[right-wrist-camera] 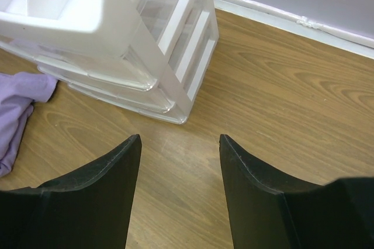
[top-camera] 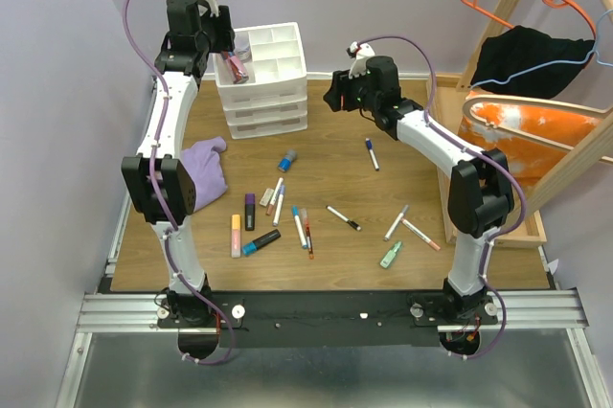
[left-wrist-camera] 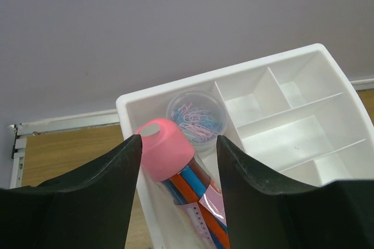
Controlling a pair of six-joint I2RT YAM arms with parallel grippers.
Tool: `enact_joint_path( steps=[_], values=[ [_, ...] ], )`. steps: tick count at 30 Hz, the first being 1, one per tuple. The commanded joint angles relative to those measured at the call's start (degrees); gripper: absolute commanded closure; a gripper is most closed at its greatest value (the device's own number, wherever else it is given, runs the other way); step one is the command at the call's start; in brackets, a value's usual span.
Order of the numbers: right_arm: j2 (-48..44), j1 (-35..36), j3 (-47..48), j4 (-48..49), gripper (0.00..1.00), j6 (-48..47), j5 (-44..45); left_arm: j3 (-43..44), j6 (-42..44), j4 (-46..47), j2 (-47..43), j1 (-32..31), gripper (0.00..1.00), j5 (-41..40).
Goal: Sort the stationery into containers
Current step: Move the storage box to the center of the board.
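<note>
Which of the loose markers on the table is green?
The stubby pale-green one near the right arm's base, beside two white pens. The others are white, black, purple, orange or blue.

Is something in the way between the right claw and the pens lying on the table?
Nothing visible does. The right gripper hangs open and empty over the table beside the organiser, and the blue-capped marker lies nearer the arms with only wood between.

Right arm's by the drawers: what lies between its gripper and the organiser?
Only bare wooden tabletop, seen in the right wrist view, lies between the right gripper and the organiser; the purple cloth sits off to one side.
</note>
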Motion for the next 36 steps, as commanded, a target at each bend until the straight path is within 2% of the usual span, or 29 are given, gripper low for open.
enact_joint_path(
  steps=[1,8,15,20,27,35,36],
  values=[
    [0.22,-0.43,1.11,-0.29,0.36,0.54,-1.10,0.04,-0.76,-1.02,1.83,-0.31,0.40,-1.18],
    [0.40,-0.60,1.19,-0.29,0.36,0.54,-0.92,0.04,-1.64,-0.84,2.97,-0.31,0.44,-0.65],
    [0.66,-0.78,1.28,-0.12,0.36,0.54,-0.66,0.30,-2.43,0.30,3.23,-0.40,0.56,0.75],
    [0.58,-0.78,1.02,0.23,0.36,0.62,-0.39,0.39,-3.31,1.36,2.10,-0.40,0.60,1.46],
    [0.84,-0.78,1.02,0.59,0.36,0.89,-0.75,0.30,-6.03,3.20,0.42,-0.40,0.65,5.85],
    [0.23,-0.69,0.49,1.11,0.36,0.80,-0.39,-0.57,-8.23,3.91,-0.81,-1.01,0.67,8.23],
    [0.14,-0.78,0.49,1.11,0.36,0.80,-0.31,-0.66,-8.32,4.17,-0.90,-1.01,0.62,7.70]
  ],
)
